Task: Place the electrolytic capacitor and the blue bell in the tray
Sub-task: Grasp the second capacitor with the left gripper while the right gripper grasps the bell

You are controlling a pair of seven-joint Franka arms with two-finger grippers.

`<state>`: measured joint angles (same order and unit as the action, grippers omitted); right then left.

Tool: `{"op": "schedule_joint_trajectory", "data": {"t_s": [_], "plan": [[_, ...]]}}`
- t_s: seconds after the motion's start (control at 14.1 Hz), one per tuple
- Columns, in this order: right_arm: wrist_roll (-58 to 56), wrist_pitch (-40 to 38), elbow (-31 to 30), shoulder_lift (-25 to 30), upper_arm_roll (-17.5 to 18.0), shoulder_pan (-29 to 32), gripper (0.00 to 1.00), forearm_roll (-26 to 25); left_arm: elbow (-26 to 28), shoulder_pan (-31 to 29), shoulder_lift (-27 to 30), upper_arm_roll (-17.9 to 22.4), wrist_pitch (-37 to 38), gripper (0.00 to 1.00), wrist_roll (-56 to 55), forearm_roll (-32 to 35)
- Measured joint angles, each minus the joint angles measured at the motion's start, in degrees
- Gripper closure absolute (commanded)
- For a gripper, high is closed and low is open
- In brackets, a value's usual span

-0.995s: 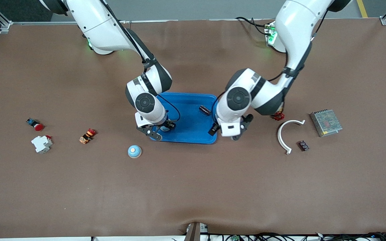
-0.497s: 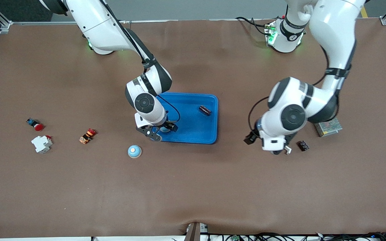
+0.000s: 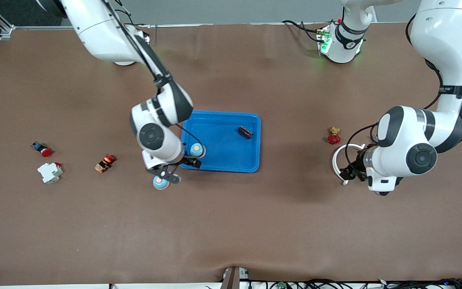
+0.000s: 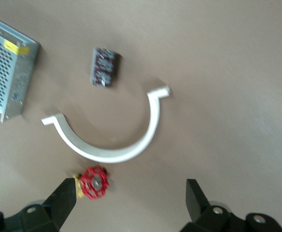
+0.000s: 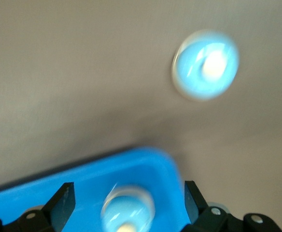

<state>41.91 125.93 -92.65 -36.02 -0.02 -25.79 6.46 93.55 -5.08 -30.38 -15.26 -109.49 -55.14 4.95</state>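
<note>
Tray [image 3: 227, 162] mid-tabletop; capacitor [image 3: 245, 132] lies in it toward left arm's end; blue bell [image 3: 197, 150] sits in corner nearest right arm, so both look placed; second bell [image 3: 160, 182] outside, nearer camera; right gripper [image 3: 166, 174] over tray's near corner, jaws spread, empty; left gripper [image 3: 364, 179] open, empty over white arc [image 3: 338, 165], likely waiting.

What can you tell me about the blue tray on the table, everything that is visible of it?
The tray is a shallow bright-blue rectangle, plastic by its look, with rounded corners and a raised rim. It lies flat on the brown table, mid-table. Inside are a blue bell at the corner toward the right arm's end and a dark capacitor toward the left arm's end. The right arm hides its corner nearest that arm's end.
</note>
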Motion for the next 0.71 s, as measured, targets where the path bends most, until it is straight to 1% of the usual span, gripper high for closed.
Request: {"op": "schedule_joint_trajectory", "data": {"t_s": [0.14, 0.28, 0.43, 0.71], "plan": [[-8.1, 1.1, 0.0, -0.3, 0.0, 3.8, 0.0, -0.2, 0.2, -1.5, -1.0, 0.0, -1.4, 0.0, 0.0, 0.9], [-13.5, 2.0, 0.0, -0.9, 0.0, 5.8, 0.0, -0.2, 0.5, -2.8, -2.3, 0.0, -3.4, 0.0, 1.1, 1.2], [-14.9, 3.8, 0.0, -1.8, 0.1, 6.0, 0.0, -1.2, 1.6, -4.2, -3.6, 0.0, -6.7, 0.0, 3.0, 1.7], [-14.9, 7.7, 0.0, -4.8, 0.4, 6.0, 0.0, -6.5, 3.7, -5.8, -6.4, 0.0, -12.6, 0.0, 3.9, 5.3]]}}
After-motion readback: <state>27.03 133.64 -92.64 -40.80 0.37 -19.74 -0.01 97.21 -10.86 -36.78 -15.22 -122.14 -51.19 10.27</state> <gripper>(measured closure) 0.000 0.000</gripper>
